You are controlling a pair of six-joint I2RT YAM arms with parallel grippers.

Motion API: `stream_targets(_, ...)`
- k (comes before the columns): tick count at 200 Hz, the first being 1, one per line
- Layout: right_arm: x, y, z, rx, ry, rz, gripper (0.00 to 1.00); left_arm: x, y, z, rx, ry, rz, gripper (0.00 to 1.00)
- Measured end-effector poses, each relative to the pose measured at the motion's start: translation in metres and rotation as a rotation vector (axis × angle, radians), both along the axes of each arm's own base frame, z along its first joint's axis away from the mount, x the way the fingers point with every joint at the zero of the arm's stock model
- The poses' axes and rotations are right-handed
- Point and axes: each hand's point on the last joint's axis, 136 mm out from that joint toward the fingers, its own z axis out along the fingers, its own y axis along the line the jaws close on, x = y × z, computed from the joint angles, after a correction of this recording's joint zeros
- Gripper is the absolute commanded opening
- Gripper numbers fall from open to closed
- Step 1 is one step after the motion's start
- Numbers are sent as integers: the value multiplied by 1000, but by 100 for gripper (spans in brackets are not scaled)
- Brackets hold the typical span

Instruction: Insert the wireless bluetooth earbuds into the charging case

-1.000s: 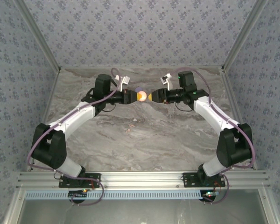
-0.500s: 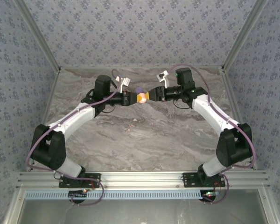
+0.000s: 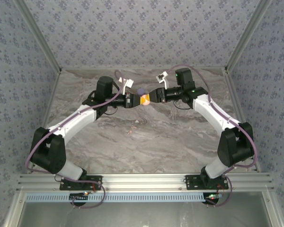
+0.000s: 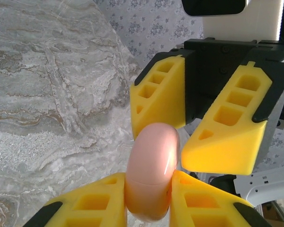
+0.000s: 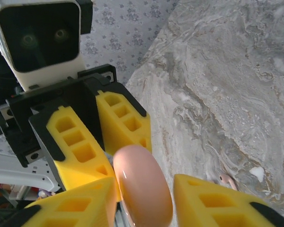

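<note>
**Top view.** The two arms meet above the far middle of the worktop (image 3: 180, 142). The left end effector (image 3: 140, 100) pinches the salmon-pink case (image 3: 145, 99) clear of the surface, and the right end effector (image 3: 151, 98) meets it from the right. A lavender disc (image 3: 141, 91) lies just beyond them. The earbuds (image 3: 131, 130), tiny specks, lie nearer on the worktop, well apart from the case.

**Left wrist view.** The left fingers clamp the lower half of the case, whose seam looks closed. The right fingers bracket its upper half closely. Whether they already press on it cannot be told.

**Right wrist view.** One right finger lies against the case and the other is just beside it. A pale pink earbud (image 5: 226, 179) rests on the worktop below.

**Risk.** The shell is smooth and rounded. An uneven squeeze from the right could twist it out of the left pinch and drop it among the earbuds. A grip astride the seam would likely hold the lid shut rather than free it.
</note>
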Motion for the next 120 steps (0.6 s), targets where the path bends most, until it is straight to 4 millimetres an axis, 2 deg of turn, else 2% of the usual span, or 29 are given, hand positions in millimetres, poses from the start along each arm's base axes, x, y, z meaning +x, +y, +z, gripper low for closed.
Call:
stream_targets(31, -1, 0, 0, 2, -2, 4, 21, -1, 0, 1, -3, 1, -6, 23)
stream_targets(120, -1, 1, 6, 8, -7, 12, 21, -4, -2, 6, -23, -10, -30, 37)
